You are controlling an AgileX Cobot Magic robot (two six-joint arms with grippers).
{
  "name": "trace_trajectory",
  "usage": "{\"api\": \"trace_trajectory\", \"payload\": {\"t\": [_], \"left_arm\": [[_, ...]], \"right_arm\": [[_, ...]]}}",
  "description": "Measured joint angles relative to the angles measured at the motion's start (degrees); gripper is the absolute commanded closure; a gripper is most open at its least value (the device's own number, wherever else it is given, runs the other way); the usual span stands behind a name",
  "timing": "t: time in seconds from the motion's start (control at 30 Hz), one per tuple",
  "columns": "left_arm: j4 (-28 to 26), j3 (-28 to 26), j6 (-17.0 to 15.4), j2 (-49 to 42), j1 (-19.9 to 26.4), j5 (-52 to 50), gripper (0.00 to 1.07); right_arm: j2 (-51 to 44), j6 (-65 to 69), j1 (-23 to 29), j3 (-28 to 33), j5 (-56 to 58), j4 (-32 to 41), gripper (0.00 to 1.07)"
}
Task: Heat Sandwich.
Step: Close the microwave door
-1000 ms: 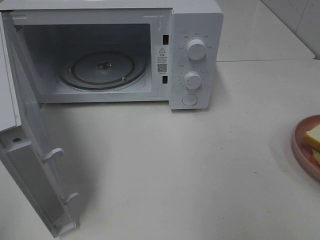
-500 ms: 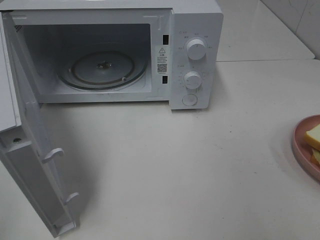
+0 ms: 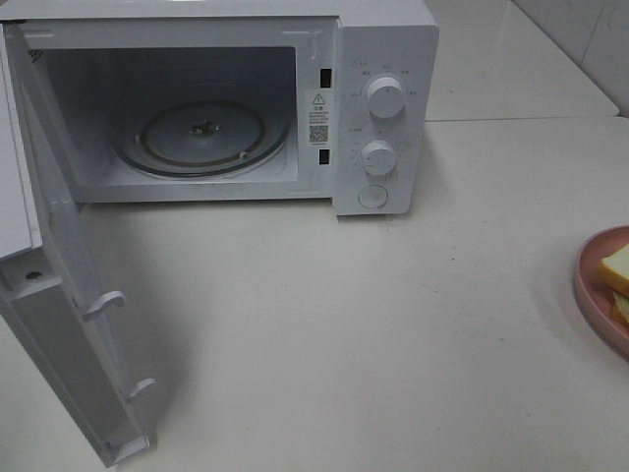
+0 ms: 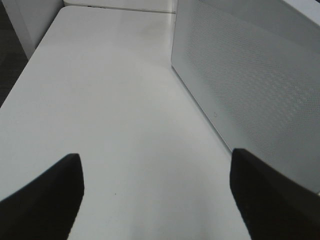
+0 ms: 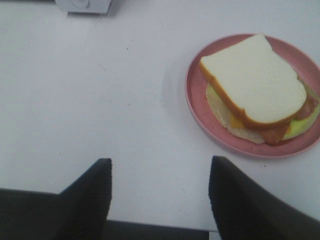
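The sandwich (image 3: pixel 617 267) lies on a round pink plate (image 3: pixel 590 295) at the table's far right edge, only partly in the high view. Seen from the right wrist, the sandwich (image 5: pixel 252 80) is a white bread slice over yellow and reddish filling on the plate (image 5: pixel 190 95). My right gripper (image 5: pixel 160 161) stands open over bare table a short way from the plate, touching nothing. My left gripper (image 4: pixel 156 155) is open too, empty, above the table beside a white mesh-patterned panel (image 4: pixel 250 75). Neither gripper shows in the high view.
The white microwave (image 3: pixel 383 59) stands at the back left, its door (image 3: pixel 59 324) swung wide toward the front left. Its glass turntable (image 3: pixel 201 133) is bare. Two knobs and a button sit on its right panel. A corner of the microwave (image 5: pixel 82 5) shows in the right wrist view.
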Motion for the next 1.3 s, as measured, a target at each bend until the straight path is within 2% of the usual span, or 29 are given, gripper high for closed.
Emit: {"api": "trace_trajectory", "payload": {"t": [0.63,1.3], "left_arm": [[0.0,0.0,0.0,0.0,0.0,0.0,0.3],[0.0,0.0,0.0,0.0,0.0,0.0,0.3]], "right_arm": [[-12.2,0.0,0.0,1.2,-1.7,-0.2,0.5],[-12.4,0.0,0.0,1.2,-1.7,-0.3,0.5]]}}
